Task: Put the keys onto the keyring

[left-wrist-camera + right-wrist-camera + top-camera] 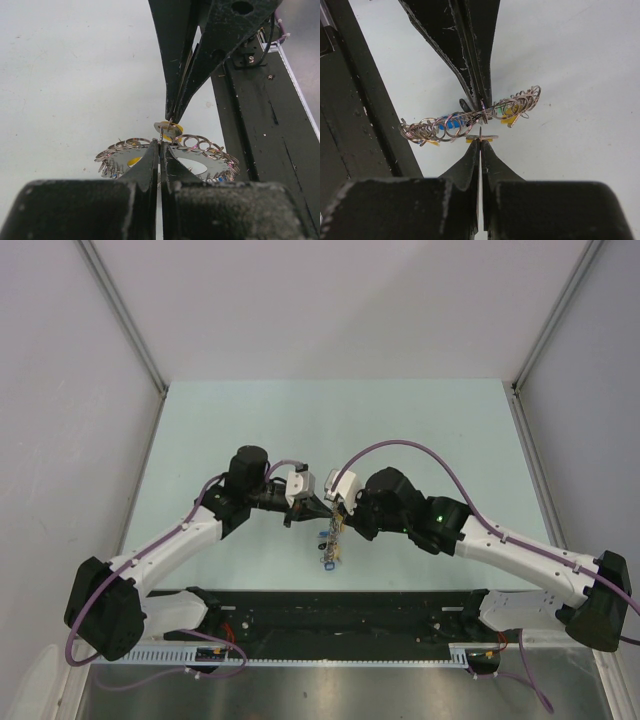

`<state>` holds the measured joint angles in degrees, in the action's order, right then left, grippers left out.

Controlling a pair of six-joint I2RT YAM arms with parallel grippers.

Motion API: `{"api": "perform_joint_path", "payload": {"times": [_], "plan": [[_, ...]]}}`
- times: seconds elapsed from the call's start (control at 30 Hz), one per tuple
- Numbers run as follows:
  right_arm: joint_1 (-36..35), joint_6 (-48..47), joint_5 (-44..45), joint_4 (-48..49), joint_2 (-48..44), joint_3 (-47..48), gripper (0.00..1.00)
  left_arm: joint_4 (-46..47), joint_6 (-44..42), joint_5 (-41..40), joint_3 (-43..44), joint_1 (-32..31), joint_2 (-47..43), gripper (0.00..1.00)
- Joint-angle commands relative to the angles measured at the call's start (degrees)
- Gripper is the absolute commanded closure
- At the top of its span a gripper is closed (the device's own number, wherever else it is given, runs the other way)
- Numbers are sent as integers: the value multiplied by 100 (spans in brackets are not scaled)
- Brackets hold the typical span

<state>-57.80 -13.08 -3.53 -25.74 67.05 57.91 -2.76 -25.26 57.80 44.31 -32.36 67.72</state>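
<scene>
Right between the two tips sits one keyring [200, 146]: the left gripper [159, 150] is squeezed tight on its bumpy edge, and the right gripper [480, 145] is squeezed tight on one small key [169, 129] with a yellow head, just beside the ring. On one side of the tips a black bar [260, 130] runs close by; on the other side the pale table [65, 75] spreads wide. The keys [451, 124] on the ring show yellow, blue and green, but are too small and crowded to count.
</scene>
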Motion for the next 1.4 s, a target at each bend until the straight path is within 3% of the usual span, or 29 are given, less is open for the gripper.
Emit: {"api": "perform_joint_path", "payload": {"times": [0.0, 1.37], "plan": [[-12, 69, -69, 25, -16, 282, 100, 136, -296, 249, 130, -34, -172, 100], [58, 113, -192, 34, 54, 282, 100, 4, -454, 513, 156, -51, -189, 99]]}}
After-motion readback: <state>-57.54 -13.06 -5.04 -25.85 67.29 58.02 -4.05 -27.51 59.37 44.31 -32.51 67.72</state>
